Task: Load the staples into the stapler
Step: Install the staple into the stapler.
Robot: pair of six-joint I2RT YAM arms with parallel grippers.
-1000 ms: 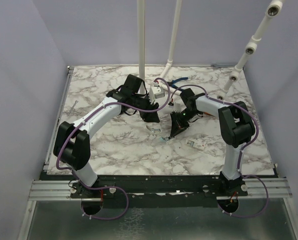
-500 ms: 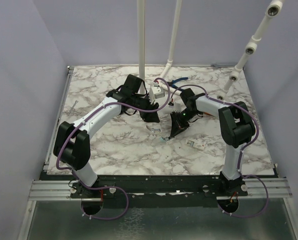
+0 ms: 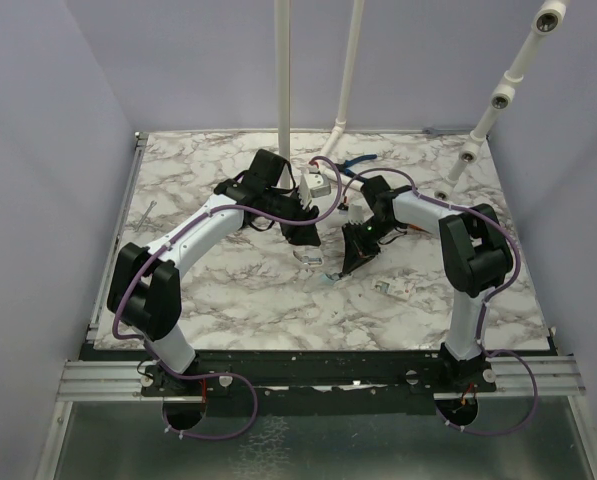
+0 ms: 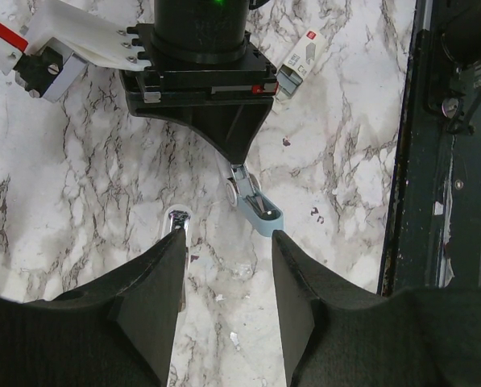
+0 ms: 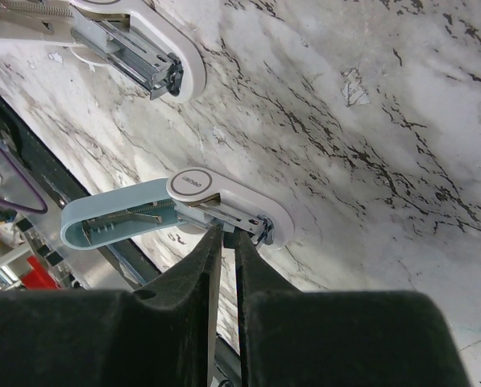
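Here, right tool [image 5: 225, 234] pinching opened stapler [image 5: 176, 211] at its metal core, left tool [image 4: 226, 238] released, just beside.

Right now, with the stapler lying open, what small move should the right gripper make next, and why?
Probably ease the right gripper a touch lower: its nearly shut fingertips sit right at the metal channel of the opened stapler, while the left gripper stands open beside it.

The white-and-grey marble-patterned surface [image 3: 208, 300] carries a small pale blue-green stapler [image 5: 143, 211] near its middle, swung open with its silvery metal channel showing. A small white box with a red mark [image 4: 300, 58] lies right of it (contents unreadable). A blue-handled tool [image 3: 360, 160] lies near the far edge.
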